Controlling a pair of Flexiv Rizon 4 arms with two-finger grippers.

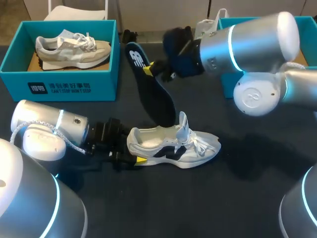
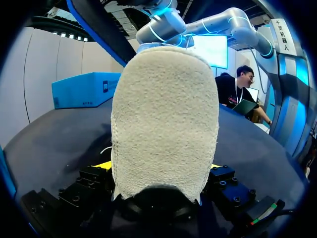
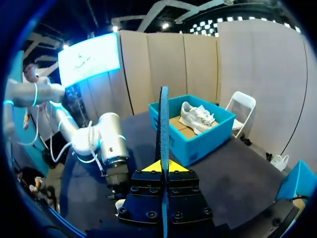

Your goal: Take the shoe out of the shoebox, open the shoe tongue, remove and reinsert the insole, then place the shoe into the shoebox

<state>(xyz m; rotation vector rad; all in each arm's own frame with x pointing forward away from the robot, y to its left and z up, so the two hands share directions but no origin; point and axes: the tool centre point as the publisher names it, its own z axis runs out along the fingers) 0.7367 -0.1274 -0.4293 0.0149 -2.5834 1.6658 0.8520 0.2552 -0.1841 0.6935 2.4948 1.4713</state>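
Inspecting the white shoe [image 1: 173,146]: found upright on its sole on the table [image 1: 237,198], near the middle, toe pointing to the robot's right and heel to its left. Found the left gripper [image 1: 132,152] clamped across the heel from both sides, with slivers of yellow showing either side of the heel cup in the left wrist view. Found the right gripper [image 1: 148,69] pinched flat on the dark insole [image 1: 156,99] near its upper end, seen edge-on between the yellow tips in the right wrist view.

Noted the insole's long axis: steep, running down from the right gripper toward the shoe's opening, lower end outside at the far rim, just behind the raised tongue [image 1: 183,124]. Judged to be either about to go in or just out; cannot tell which. Either way, calls for travel along that axis by the right arm, with the left bracing the heel.

Noted the teal shoebox [image 1: 59,87] at far left, well apart from the white shoe, holding a grey shoe [image 1: 74,49].

Hidden: most of the left fingers behind the heel. Cut off by the right arm: a second teal box [image 1: 225,83].
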